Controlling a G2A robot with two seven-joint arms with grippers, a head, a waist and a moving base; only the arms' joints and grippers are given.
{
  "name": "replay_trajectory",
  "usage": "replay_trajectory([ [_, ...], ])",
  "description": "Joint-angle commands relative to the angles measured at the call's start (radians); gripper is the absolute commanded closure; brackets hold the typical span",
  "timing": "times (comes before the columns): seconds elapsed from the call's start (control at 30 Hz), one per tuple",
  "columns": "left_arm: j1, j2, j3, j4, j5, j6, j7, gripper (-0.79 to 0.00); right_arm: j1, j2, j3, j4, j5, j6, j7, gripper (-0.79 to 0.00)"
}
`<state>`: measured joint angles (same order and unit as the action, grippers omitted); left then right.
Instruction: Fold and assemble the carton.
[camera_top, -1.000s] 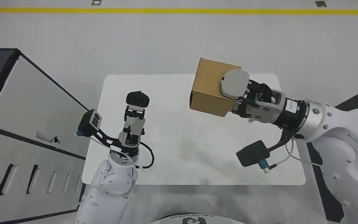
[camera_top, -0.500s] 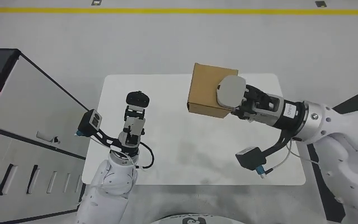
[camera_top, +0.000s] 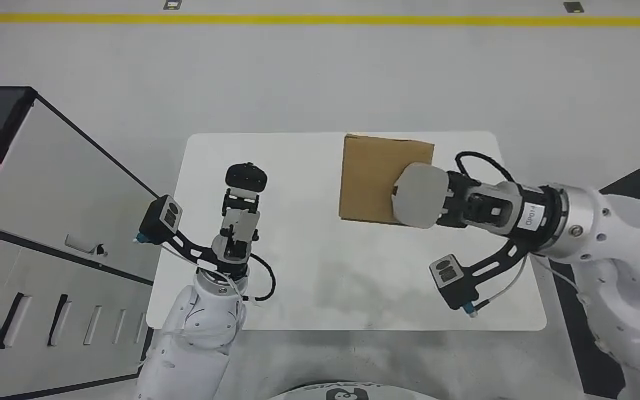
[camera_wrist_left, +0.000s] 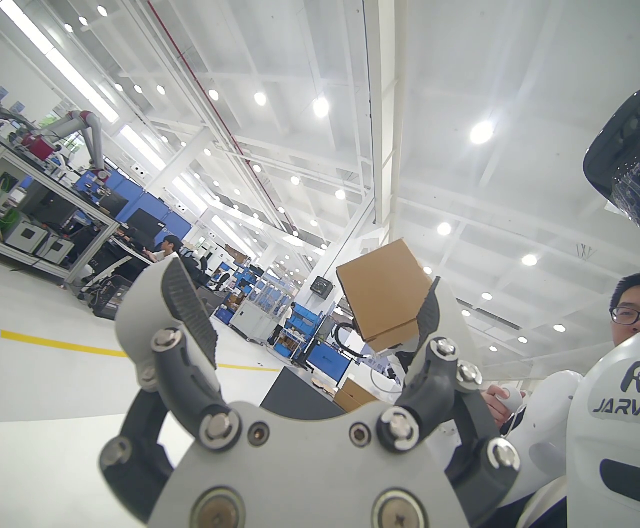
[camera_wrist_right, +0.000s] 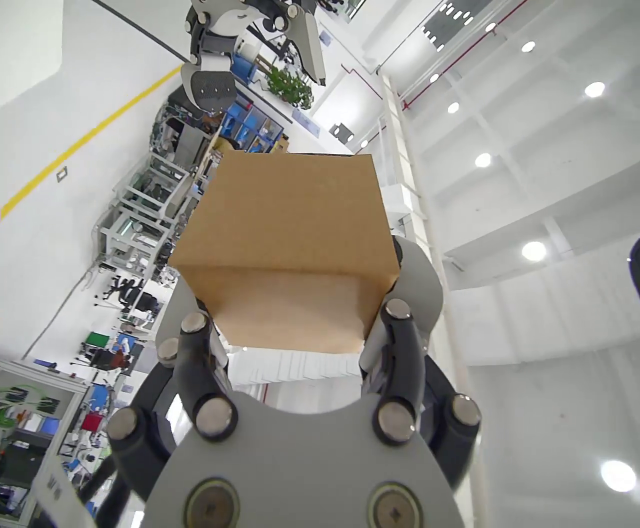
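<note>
Between the fingers of the right gripper (camera_top: 415, 195) (camera_wrist_right: 300, 305): the carton (camera_top: 380, 175) (camera_wrist_right: 285, 225) (camera_wrist_left: 382, 295), brown and box-shaped, clamped on two opposite sides at the end nearest the wrist. Every face in sight is closed flat, and the inside cannot be seen. It is held over the far right part of the white table (camera_top: 300, 290), and the left wrist view shows it raised against the ceiling.

Right arm: enters from the table's right edge, forearm lying across the table, wrist pointing towards the table's left side.

Left gripper (camera_top: 241, 203) (camera_wrist_left: 310, 310): fingers spread wide, nothing between them, well apart from the carton.

Left arm: over the left half of the table, wrist turned so the gripper points at the ceiling.
</note>
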<state>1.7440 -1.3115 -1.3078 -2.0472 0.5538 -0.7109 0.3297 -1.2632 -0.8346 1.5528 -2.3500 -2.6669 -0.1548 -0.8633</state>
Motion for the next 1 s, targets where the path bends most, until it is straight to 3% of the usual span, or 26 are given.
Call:
replay_trajectory([
  [0.0, 0.0, 0.0, 0.0, 0.0, 0.0, 0.0, 0.0, -0.785, 0.007, 0.001, 0.0, 0.0, -0.014, 0.021, -0.009, 0.0],
  [0.3, 0.0, 0.0, 0.0, 0.0, 0.0, 0.0, 0.0, -0.785, 0.009, 0.001, -0.001, 0.0, -0.014, 0.025, -0.012, 0.0],
  [0.67, 0.0, 0.0, 0.0, 0.0, 0.0, 0.0, 0.0, -0.785, 0.083, 0.007, 0.024, 0.0, -0.16, 0.346, -0.1, 0.0],
  [0.97, 0.0, 0.0, 0.0, 0.0, 0.0, 0.0, 0.0, -0.785, 0.101, 0.007, 0.019, 0.0, -0.179, 0.423, -0.094, 0.0],
])
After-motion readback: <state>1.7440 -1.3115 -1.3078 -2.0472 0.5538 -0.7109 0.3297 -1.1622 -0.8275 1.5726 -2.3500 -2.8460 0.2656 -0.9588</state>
